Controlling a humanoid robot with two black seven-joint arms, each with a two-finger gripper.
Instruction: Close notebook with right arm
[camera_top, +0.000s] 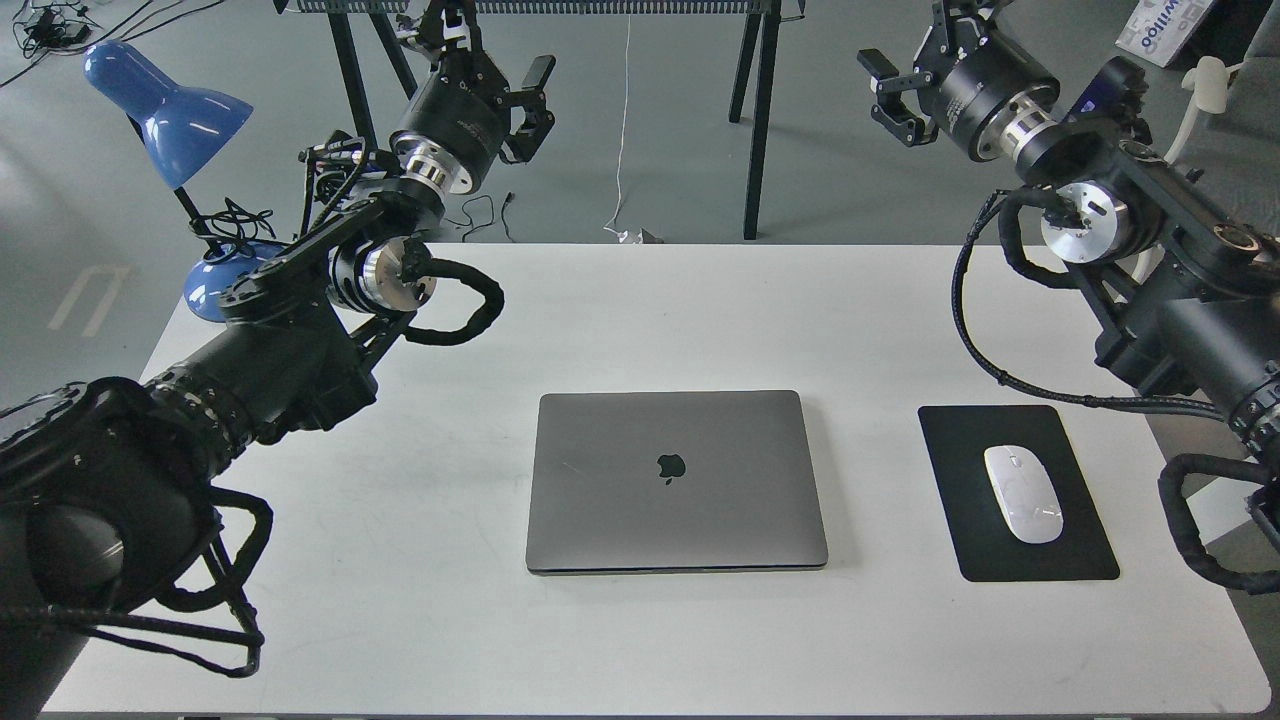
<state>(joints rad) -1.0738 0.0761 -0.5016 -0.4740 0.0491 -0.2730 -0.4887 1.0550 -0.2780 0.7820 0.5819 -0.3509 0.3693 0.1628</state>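
The laptop (676, 481) lies closed, lid down, logo up, at table (700, 300) centre. At its 3 o'clock, a white mouse (1023, 493) rests on a black mouse pad (1016, 492). The right gripper (893, 92), at 1 o'clock, is raised with fingers apart, holding nothing. The left gripper (535, 100), at 11 o'clock, likewise has fingers apart.
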